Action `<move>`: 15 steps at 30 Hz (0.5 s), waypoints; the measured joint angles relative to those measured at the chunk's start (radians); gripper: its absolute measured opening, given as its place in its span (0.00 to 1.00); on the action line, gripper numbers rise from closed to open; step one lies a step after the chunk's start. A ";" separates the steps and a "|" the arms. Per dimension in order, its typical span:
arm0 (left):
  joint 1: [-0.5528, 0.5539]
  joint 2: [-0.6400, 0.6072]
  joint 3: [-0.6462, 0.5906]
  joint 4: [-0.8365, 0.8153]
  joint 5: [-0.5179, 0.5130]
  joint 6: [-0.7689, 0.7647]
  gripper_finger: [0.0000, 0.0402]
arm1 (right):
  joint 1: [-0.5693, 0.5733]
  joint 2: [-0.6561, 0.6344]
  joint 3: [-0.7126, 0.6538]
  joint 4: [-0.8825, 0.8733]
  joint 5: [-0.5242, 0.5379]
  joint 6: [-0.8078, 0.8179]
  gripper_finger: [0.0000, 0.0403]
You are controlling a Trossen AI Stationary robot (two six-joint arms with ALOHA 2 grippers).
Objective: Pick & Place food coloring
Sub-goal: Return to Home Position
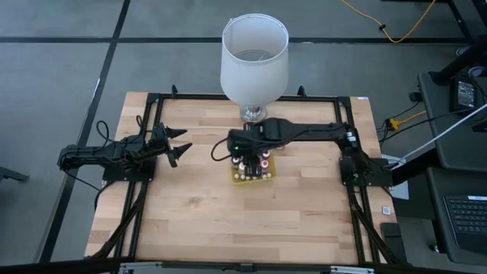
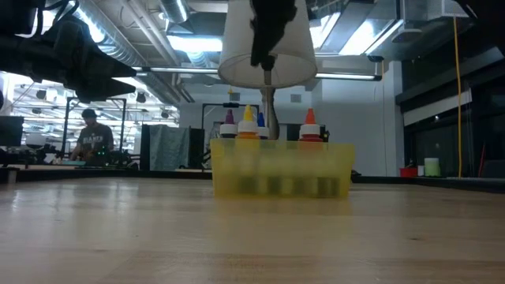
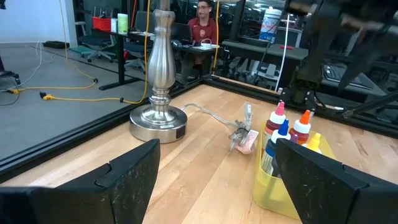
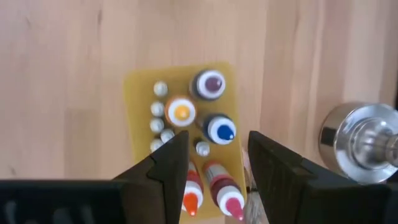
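One yellow plastic bin [image 4: 140,90] holds five large, six tiny food coloring bottles [image 4: 221,129]; right gripper [image 4: 216,144] above, left gripper [image 1: 181,141] aside, both open.

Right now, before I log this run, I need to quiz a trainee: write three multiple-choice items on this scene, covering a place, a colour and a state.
1. Where do the food coloring bottles stand? A) in the bin B) in a drawer C) on a shelf
2. What colour is the bin? A) white B) yellow C) black
3. How is the right tool? A) shut on a bottle B) shut and empty C) open above the bin
1 A: their tops rise from it. 2 B: its walls show yellow. 3 C: its fingers stand apart, empty.
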 joint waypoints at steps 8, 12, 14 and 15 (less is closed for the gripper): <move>0.000 0.000 0.000 0.000 0.000 0.000 0.78 | 0.000 -0.087 0.000 0.057 0.000 0.003 0.41; 0.000 0.000 0.000 0.000 0.000 0.000 0.78 | 0.000 -0.103 -0.002 0.074 -0.035 0.004 0.41; 0.000 0.000 0.000 0.000 0.000 0.000 0.77 | 0.005 -0.111 -0.024 0.074 -0.043 -0.008 0.41; 0.000 0.000 0.000 0.000 0.000 0.000 0.77 | 0.010 -0.124 -0.048 0.071 -0.043 -0.027 0.41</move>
